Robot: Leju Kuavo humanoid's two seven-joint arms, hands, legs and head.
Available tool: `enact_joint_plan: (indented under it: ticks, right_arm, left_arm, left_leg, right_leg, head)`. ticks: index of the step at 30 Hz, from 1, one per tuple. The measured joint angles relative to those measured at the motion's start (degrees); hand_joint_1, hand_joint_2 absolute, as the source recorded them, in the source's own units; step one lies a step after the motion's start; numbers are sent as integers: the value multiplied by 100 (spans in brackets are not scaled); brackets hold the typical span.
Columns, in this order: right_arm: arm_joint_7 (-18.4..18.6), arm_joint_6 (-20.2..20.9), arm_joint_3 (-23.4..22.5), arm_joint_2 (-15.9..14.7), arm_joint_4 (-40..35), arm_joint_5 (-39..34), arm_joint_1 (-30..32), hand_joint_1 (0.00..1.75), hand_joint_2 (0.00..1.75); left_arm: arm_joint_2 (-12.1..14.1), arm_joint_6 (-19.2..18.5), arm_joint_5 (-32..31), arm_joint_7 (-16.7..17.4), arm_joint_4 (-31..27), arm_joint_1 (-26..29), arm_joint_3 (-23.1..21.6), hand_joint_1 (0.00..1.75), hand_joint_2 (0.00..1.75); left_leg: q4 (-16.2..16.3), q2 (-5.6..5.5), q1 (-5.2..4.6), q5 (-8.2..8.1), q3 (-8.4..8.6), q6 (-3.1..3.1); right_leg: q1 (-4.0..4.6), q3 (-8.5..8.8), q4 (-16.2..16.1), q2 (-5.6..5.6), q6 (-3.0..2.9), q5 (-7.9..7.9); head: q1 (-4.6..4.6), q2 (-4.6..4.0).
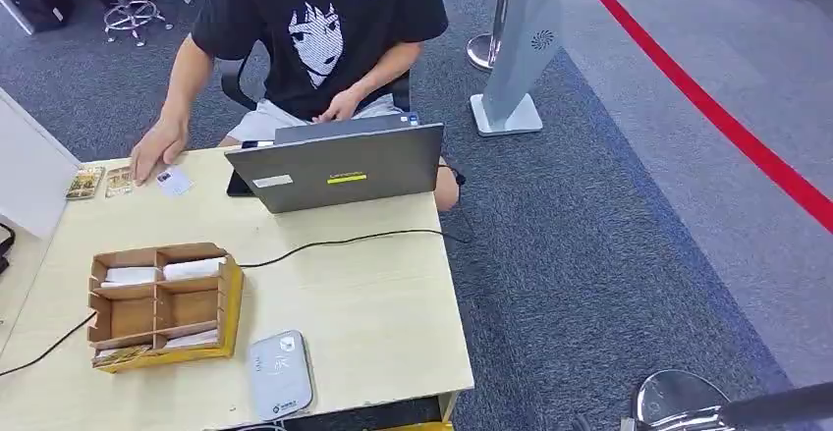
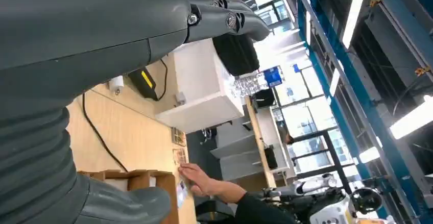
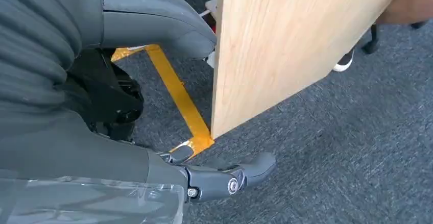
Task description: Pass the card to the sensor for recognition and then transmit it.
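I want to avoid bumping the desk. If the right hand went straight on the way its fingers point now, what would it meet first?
Probably nothing on the table: in the right wrist view the right hand sits beside the table's edge, open, with its fingers pointing over grey carpet. The way looks free, though depth is unclear.

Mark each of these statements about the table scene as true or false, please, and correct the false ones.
1. The grey sensor pad lies near the table's front edge. True.
2. The laptop lies closed and flat. False: it stands open, its lid facing the robot.
3. A person's hand rests on the table beside a white card. True.
4. The left hand holds a card. False: nothing shows in it.
5. The cardboard organizer sits on the floor. False: it stands on the table.
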Motion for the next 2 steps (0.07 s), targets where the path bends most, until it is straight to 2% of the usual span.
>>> enact_joint_plan:
  ticks: [2]
  right_arm:
    - [0, 0, -17, -2, 17, 0, -7, 0, 175]
  left_arm:
    - [-4, 0, 0, 0, 11, 3, 31, 0, 175]
  left_leg:
    - [0, 0, 0, 0, 0, 0]
  right_leg:
    - [0, 0, 0, 0, 0, 0]
  head:
    - [0, 0]
